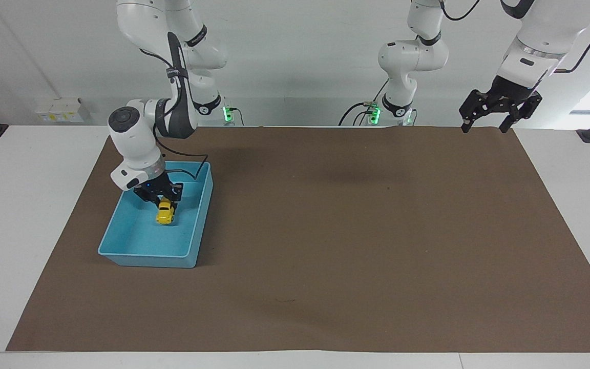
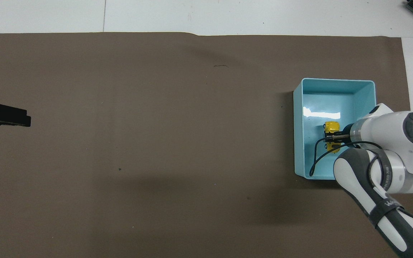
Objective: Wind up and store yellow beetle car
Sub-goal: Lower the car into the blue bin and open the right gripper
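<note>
The brown mat (image 1: 325, 236) lies bare from the blue bin (image 1: 198, 221) to the left gripper (image 1: 483, 126), which waits with its fingers apart over the mat's edge at the left arm's end. In the overhead view the right arm covers a corner of the bin and part of the right gripper (image 1: 164, 201). This gripper is inside the bin, closed on the yellow beetle car (image 1: 164, 212), which hangs just under its fingertips, low over the bin floor.

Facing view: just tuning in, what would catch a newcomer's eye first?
The yellow car, gripped by the right gripper inside the blue bin at the right arm's end of the brown mat. The left gripper waits open in the air at the mat's other end.
</note>
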`<state>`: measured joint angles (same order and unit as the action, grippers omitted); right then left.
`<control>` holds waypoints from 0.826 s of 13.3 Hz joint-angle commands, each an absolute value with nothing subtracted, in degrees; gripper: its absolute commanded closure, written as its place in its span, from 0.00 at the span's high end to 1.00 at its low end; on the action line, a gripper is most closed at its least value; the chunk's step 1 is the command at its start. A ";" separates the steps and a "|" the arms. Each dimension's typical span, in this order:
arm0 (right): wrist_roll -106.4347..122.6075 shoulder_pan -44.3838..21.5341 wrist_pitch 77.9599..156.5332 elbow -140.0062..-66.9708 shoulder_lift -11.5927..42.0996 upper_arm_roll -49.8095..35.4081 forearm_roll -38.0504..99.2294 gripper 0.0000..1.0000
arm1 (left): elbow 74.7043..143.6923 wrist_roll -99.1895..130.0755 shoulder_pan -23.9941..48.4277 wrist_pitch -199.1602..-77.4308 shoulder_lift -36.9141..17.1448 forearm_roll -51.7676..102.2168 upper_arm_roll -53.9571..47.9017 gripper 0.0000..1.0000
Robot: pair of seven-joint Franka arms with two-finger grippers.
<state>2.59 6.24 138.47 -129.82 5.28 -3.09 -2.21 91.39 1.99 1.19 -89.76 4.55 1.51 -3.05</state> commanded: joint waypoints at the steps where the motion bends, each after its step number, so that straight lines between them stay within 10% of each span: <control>1: 4.84 6.50 139.75 -130.26 5.27 -3.34 -0.70 0.31 | 91.23 0.97 0.35 -88.77 4.83 1.85 -3.43 1.00; 2: 4.57 6.42 139.66 -129.73 5.80 -3.34 -0.79 0.94 | 91.23 1.05 0.35 -88.77 4.83 1.76 -3.43 1.00; 11: 4.48 6.42 126.40 -118.40 5.54 -3.52 -0.79 1.00 | 91.23 1.05 0.44 -88.77 4.83 1.84 -3.43 1.00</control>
<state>2.67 6.12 129.46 -121.64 5.27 -3.18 -2.21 91.39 1.98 1.19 -89.73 4.55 1.51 -3.05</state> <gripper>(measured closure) 0.000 0.000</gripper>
